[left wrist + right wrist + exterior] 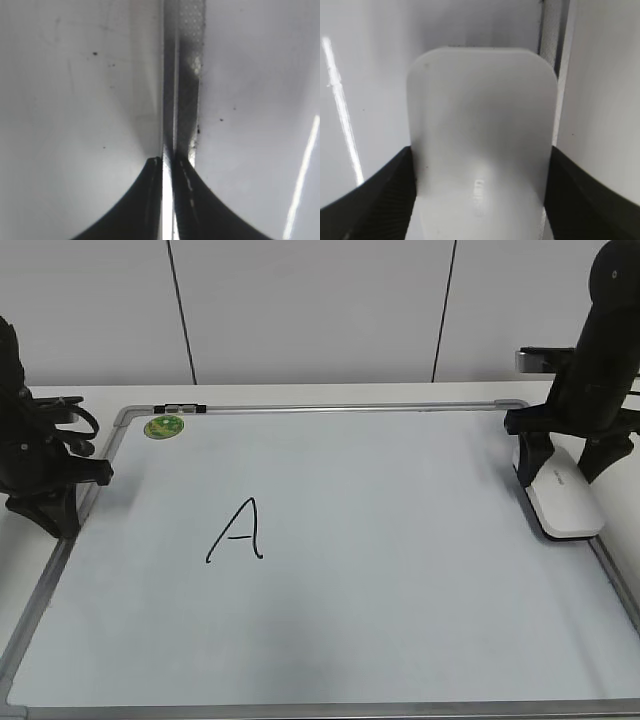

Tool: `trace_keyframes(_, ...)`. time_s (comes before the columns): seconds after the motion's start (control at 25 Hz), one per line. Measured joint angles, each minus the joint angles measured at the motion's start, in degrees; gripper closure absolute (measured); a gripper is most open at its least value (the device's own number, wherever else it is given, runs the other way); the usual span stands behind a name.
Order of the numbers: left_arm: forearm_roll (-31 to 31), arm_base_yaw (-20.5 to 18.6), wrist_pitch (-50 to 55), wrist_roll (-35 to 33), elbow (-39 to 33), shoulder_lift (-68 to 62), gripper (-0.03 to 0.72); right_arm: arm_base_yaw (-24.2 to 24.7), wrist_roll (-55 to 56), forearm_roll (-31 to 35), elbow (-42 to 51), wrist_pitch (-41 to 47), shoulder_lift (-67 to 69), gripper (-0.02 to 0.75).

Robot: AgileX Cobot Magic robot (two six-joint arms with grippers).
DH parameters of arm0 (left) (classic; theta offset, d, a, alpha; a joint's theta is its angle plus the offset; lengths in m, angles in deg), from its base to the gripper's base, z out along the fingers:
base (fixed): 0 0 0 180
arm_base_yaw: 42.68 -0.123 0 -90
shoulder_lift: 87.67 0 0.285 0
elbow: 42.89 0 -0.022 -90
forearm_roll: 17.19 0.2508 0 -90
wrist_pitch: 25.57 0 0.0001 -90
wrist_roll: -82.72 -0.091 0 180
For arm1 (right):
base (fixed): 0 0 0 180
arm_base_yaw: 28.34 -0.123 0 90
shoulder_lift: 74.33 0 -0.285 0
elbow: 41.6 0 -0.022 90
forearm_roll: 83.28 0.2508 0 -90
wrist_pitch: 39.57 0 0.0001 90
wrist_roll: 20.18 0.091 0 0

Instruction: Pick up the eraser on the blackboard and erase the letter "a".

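The blackboard (400, 580) is a white board with a silver frame, lying flat on the table. A black capital "A" (238, 532) is written left of its centre. No lowercase letter "a" shows anywhere on it. The white eraser (565, 502) is held just above the board's right edge. My right gripper (560, 468) straddles its far end. In the right wrist view the black jaws (480, 155) press against both long sides of the eraser (480, 125). My left gripper (52, 512) is shut and empty over the board's left frame; its jaws (167, 161) sit right above the frame strip (187, 75).
A round green sticker (164, 426) sits at the board's far left corner, with a small dark clip (180, 407) on the top frame beside it. The board's right frame strip (550, 40) runs just beside the eraser. A white panelled wall stands behind the table.
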State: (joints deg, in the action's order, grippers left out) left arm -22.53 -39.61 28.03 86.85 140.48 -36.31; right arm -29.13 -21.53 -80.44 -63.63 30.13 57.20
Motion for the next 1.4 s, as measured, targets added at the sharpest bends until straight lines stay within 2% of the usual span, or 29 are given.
trace_keyframes(0.52, 0.0, 0.0, 0.0, 0.0, 0.0, 0.0, 0.632, 0.0, -0.09, -0.13, 0.0, 0.0, 2.61, 0.207)
trace_keyframes(0.64, 0.0, 0.0, 0.0, 0.0, 0.0, 0.0, 0.632, 0.09, -0.09, -0.13, 0.0, 0.0, 2.64, 0.169)
trace_keyframes(0.76, 0.0, 0.0, 0.0, 0.0, 0.0, 0.0, 0.632, 0.09, 0.01, -0.03, 0.0, 0.0, 2.73, 0.086)
trace_keyframes(1.0, 0.0, 0.0, 0.11, 0.0, 0.28, 0.0, 0.612, 0.09, 0.01, -0.03, 0.0, 0.0, 2.36, 0.066)
trace_keyframes(1.12, 0.68, 0.0, 1.49, 0.0, 1.7, 0.11, 0.524, 0.09, 0.01, -0.03, -0.12, 0.0, 1.17, 0.066)
trace_keyframes(1.2, 1.07, 0.0, 1.9, 0.0, 3.11, 1.3, 0.41, 0.09, 0.01, -0.03, -0.21, 0.0, 0.05, 0.066)
trace_keyframes(1.36, 3.03, 0.0, 3.05, 0.0, 4.32, 5.38, 0.114, 0.09, 0.13, -0.03, -0.21, 0.0, -1.57, 0.066)
trace_keyframes(1.4, 3.48, 0.0, 3.6, 0.02, 4.32, 6.17, 0.066, 0.09, 0.21, -0.03, -0.21, 0.0, -2.14, 0.067)
